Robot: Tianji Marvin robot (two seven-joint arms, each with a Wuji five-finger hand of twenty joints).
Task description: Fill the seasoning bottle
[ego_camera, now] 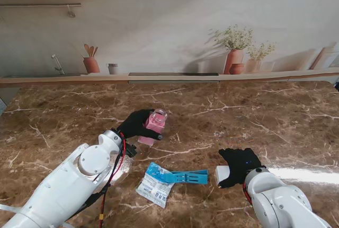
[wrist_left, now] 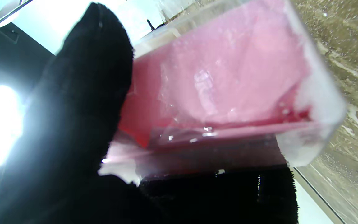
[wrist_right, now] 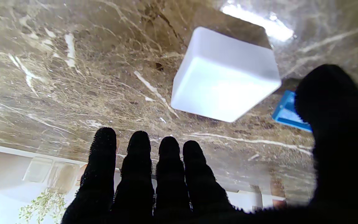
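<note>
Seasoning bottle (ego_camera: 154,126): clear, square-sided, filled pink; tilted, held above the marble table (ego_camera: 265,116), farther from me than the blue clip.
Left hand (ego_camera: 136,124): black-gloved fingers (wrist_left: 82,102) wrapped around the bottle's side.
Right hand (ego_camera: 239,165): fingers (wrist_right: 138,168) spread, holding nothing, touching or just beside the white cube (ego_camera: 222,174).
Blue clip (ego_camera: 183,176): left of the cube, lying across a white sachet (ego_camera: 153,186).

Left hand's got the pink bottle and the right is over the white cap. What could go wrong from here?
1. The seasoning bottle sits tilted in the left hand with its top open, so pink contents may spill.
2. The right hand is open beside the white cap, not gripping; closing could nudge it away.
3. The blue clip on the sachet lies close enough to get bumped.
</note>
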